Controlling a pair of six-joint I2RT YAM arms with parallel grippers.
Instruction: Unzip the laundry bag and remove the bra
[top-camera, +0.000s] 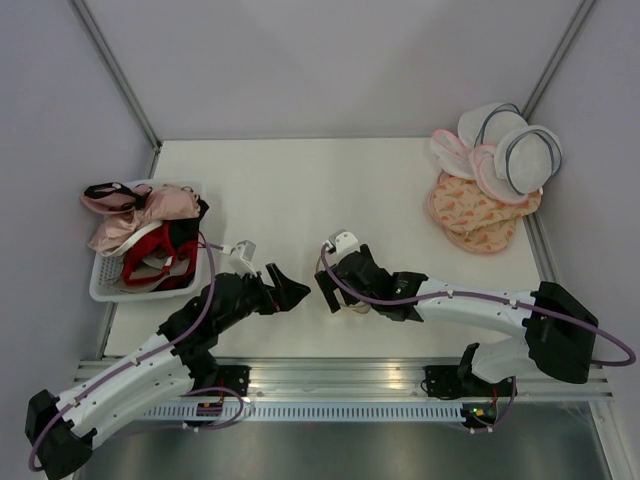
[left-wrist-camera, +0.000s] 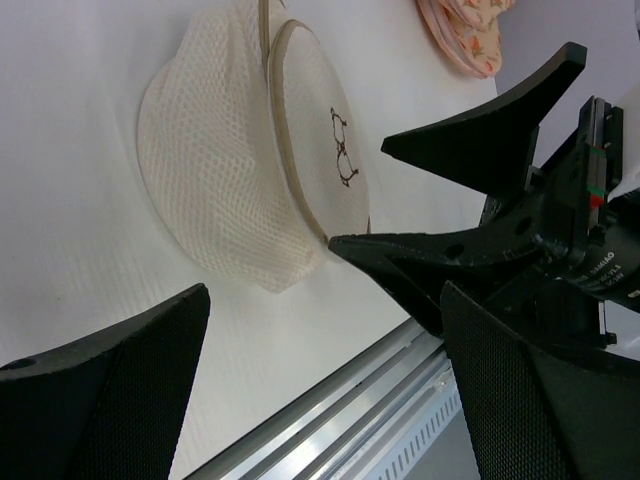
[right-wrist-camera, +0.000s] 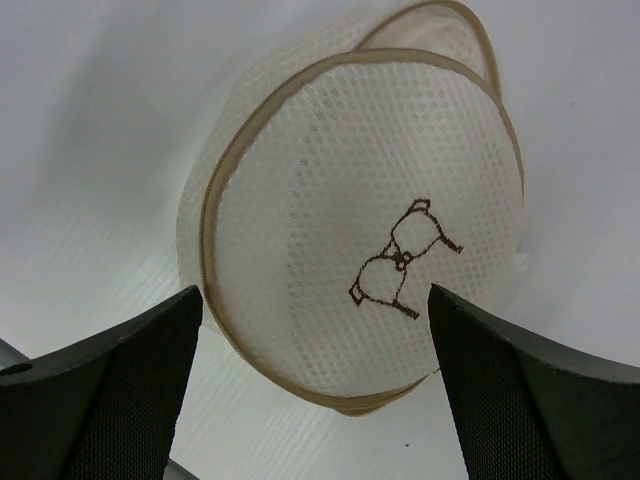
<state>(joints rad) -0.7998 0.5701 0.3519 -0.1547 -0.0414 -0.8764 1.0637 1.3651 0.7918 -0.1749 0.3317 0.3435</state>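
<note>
One round laundry bag (right-wrist-camera: 340, 180), drawn face toward spread right fingers (right-wrist-camera: 110, 390)

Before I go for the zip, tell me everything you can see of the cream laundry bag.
The laundry bag is a round, puffed cream mesh pouch edged with a beige band, with a small dark bra drawing on its face. It looks closed; no zip pull or contents show. It lies on the white table near the front edge, framed by the right arm's open fingers; whether they touch it is unclear.
</note>
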